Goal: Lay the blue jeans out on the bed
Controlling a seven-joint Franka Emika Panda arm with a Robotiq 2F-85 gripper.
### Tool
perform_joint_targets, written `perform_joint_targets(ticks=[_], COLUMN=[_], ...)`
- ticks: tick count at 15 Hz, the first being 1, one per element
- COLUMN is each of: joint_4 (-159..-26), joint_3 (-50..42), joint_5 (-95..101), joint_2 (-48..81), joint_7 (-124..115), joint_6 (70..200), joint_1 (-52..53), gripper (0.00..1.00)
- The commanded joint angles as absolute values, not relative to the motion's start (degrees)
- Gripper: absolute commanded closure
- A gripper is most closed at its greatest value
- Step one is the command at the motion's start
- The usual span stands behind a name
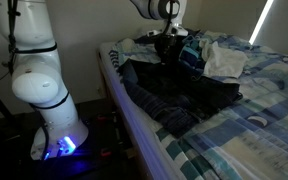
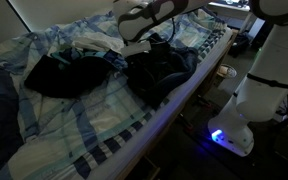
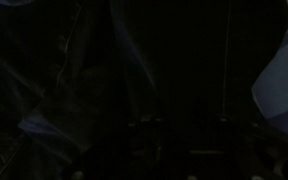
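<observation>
The blue jeans [image 1: 174,100] lie crumpled in a dark heap along the near edge of the bed; they also show in an exterior view [image 2: 162,72]. My gripper [image 1: 168,42] hangs low over the far end of the heap, at or just above the cloth, and shows in an exterior view [image 2: 150,44]. The wrist view is almost black: dark cloth [image 3: 94,80] fills it, with the two fingertips [image 3: 186,124] faintly outlined. I cannot tell whether the jaws hold any fabric.
The bed has a blue plaid sheet [image 1: 254,130], also seen in an exterior view [image 2: 84,125]. A white garment [image 1: 224,60] and another dark garment [image 2: 59,75] lie beside the jeans. The robot base [image 1: 62,140] with blue light stands by the bed.
</observation>
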State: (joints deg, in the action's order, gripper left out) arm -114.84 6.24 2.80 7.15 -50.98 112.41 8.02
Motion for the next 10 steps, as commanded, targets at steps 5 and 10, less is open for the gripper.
perform_joint_targets(ticks=[5,10], joint_4=[-115.69,-116.14], joint_3=[7.99,11.46], joint_5=[1.88,3.28], joint_2=[1.91,-0.46], joint_7=[-59.24,-62.30], joint_6=[113.16,113.09], joint_1=[10.53,13.42], gripper=[0.99,0.95])
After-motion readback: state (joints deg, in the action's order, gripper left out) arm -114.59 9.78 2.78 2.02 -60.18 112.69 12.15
